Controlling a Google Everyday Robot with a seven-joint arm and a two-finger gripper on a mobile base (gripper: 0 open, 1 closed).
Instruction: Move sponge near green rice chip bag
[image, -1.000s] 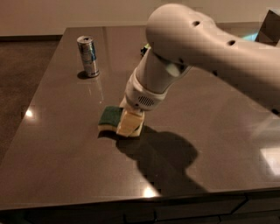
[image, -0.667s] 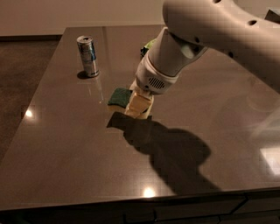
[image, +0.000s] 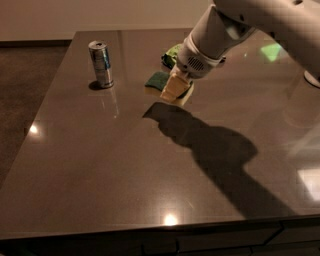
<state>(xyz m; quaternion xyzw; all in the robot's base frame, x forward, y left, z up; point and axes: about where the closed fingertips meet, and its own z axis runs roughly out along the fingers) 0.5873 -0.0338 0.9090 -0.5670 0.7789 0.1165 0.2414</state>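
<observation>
Dark, glossy brown tabletop (image: 95, 165) fills most of my view, with a pale wall along the far edge and lamp glare spotting the surface. My white, rounded arm (image: 240, 22) reaches in from the upper right and ends in the pale-yellow-padded two-finger gripper (image: 176, 91), which hangs over the far middle of the table. Its fingers are clamped on the wavy-edged sponge with a dark green scouring top over pale yellow foam (image: 156, 79). I take the sponge to be off the surface, since the arm's shadow (image: 200, 135) lies apart from it, toward me. That fits a carry rather than a push.

The crinkled bright green rice chip bag (image: 173, 52) lies just behind the sponge, partly hidden by the wrist, so I can see only its left end. The two are near already, though I cannot tell whether they overlap in depth.

A silver-blue drink can (image: 101, 64) stands upright well to the left, out of the path. What remains, as I judge it, is lowering and releasing at the bag.
</observation>
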